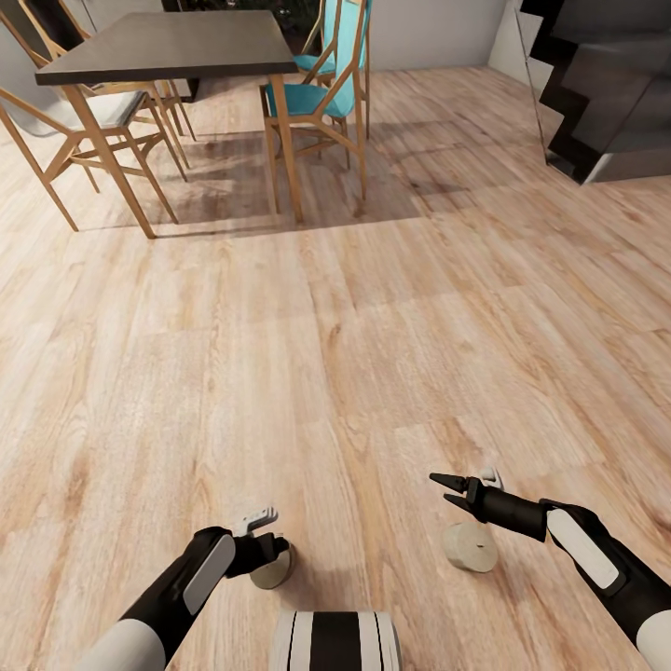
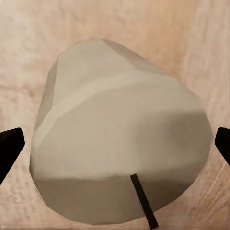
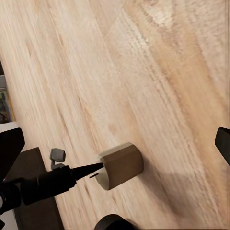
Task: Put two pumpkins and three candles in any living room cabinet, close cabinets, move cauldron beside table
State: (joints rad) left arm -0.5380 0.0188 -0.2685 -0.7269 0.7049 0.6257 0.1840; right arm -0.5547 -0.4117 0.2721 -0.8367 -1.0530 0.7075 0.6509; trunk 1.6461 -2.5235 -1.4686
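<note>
Two candles in sight on the wooden floor (image 1: 354, 326), both close in front of the robot: one candle (image 1: 273, 568) on the near left, a beige cylinder lying right at the left end effector (image 1: 270, 550), and a second candle (image 1: 471, 546) on the near right, just below the right end effector (image 1: 447, 491). In the left wrist view the first candle (image 2: 120, 153) looms large between the two dark fingertips (image 2: 9, 148), which stand wide at either side of it, apart from its surface, so the jaws are spread and not closed on it. The right end effector's two pointed fingers are parted, holding nothing, hovering over the floor beside its candle. The right wrist view catches the left arm's fingertip close to the first candle (image 3: 120, 165) as it lies on the planks. Far off at the left, one dark dining table (image 1: 168, 47) on pale wooden legs, two teal chairs (image 1: 321, 89) on its right side and pale-seated chairs (image 1: 102, 116) on its left. A dark staircase (image 1: 596, 84) sits far right.
</note>
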